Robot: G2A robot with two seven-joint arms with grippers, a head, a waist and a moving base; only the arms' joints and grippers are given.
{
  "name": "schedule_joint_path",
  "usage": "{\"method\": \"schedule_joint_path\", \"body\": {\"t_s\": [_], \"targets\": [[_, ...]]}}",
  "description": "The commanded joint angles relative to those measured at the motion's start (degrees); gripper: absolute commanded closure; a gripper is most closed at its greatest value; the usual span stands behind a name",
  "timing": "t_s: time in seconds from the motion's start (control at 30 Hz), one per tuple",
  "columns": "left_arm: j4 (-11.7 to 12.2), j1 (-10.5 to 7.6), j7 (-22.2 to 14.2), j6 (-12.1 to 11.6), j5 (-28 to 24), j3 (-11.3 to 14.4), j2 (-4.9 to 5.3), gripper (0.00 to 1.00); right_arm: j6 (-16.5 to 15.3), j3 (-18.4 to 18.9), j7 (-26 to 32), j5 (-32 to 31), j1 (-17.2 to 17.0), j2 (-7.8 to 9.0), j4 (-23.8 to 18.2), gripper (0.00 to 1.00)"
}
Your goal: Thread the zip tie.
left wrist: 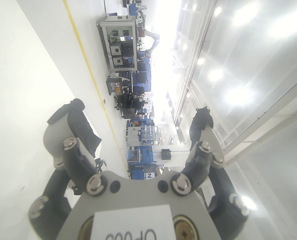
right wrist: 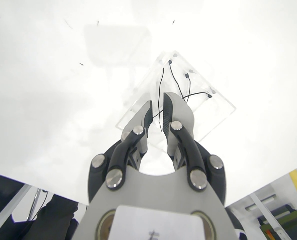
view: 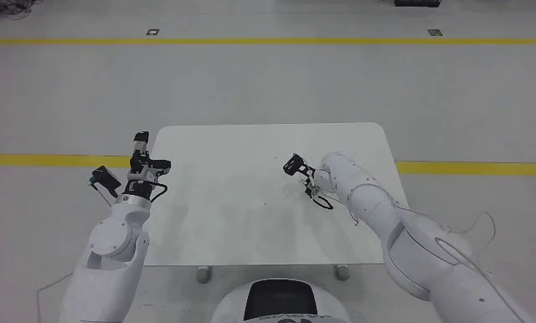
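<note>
**Narrowly parted jaws above a tray of ties**

Down on the white table point(view: 251, 231) lies a clear tray point(right wrist: 220, 116), square and see-through, with thin black ties in it. One zip tie point(right wrist: 160, 86) runs from the tray's far part straight into the gap of the right gripper point(right wrist: 157, 98), which hangs just above the tray. Its jaws stand only a little apart, the strand between the pads with space on either side; whether either pad touches it I cannot tell. The other zip ties point(right wrist: 187, 75) lie beside it in the same tray, their strands crossing one another and their small square heads spread apart. The left gripper point(left wrist: 139, 107) is at the table's left edge, well away from the tray, jaws spread wide and holding nothing.
</note>
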Motion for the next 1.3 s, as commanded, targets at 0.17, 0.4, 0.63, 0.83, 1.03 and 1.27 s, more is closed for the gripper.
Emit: {"method": "schedule_joint_path", "body": {"t_s": [0.17,0.4,0.63,0.83,1.03,1.27], "targets": [[0.0,0.0,0.0,0.0,0.0,0.0,0.0,0.0,0.0,-1.4,-1.3,1.6,0.2,-0.51,1.5,0.87],[0.0,0.0,0.0,0.0,0.0,0.0,0.0,0.0,0.0,-2.7,-2.4,3.1,0.4,-0.76,2.7,0.86],[0.0,0.0,0.0,0.0,0.0,0.0,0.0,0.0,0.0,-3.8,-3.2,4.4,0.6,-0.99,3.8,0.85],[0.0,0.0,0.0,0.0,0.0,0.0,0.0,0.0,0.0,-4.7,-3.2,5.4,0.8,-1.18,4.2,0.85],[0.0,0.0,0.0,0.0,0.0,0.0,0.0,0.0,0.0,-5.7,-3.1,6.4,0.9,-1.35,4.4,0.89],[0.0,0.0,0.0,0.0,0.0,0.0,0.0,0.0,0.0,-6.8,-2.4,7.8,1.0,-1.46,4.5,0.89]]}}
